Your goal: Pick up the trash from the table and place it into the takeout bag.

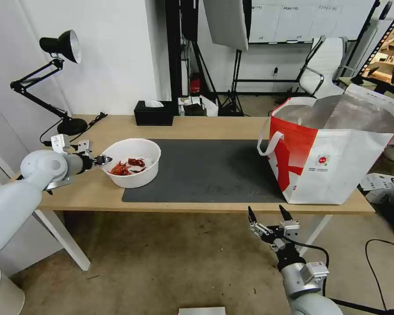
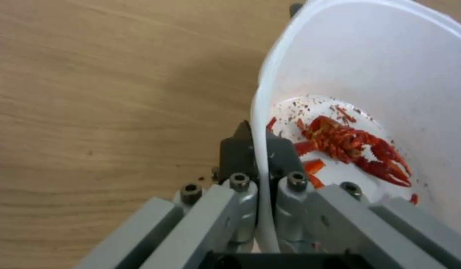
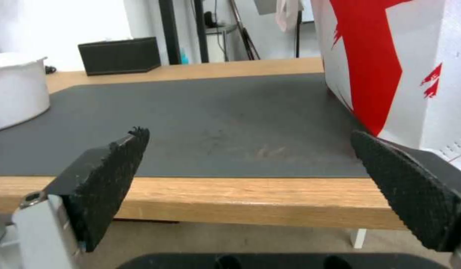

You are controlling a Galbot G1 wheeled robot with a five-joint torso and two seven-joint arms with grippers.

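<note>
Nearest me, my right tool (image 1: 270,214) hangs released just in front of the table's (image 1: 205,127) near edge. On the left, my left tool (image 1: 101,159) is clenched on the white bowl's (image 1: 133,177) rim. I judge a level lift best, or the red scraps (image 2: 355,147) spill. The left wrist view shows one finger (image 2: 235,149) outside the rim and one inside. The takeout bag (image 1: 337,170) stands open at far right.
</note>
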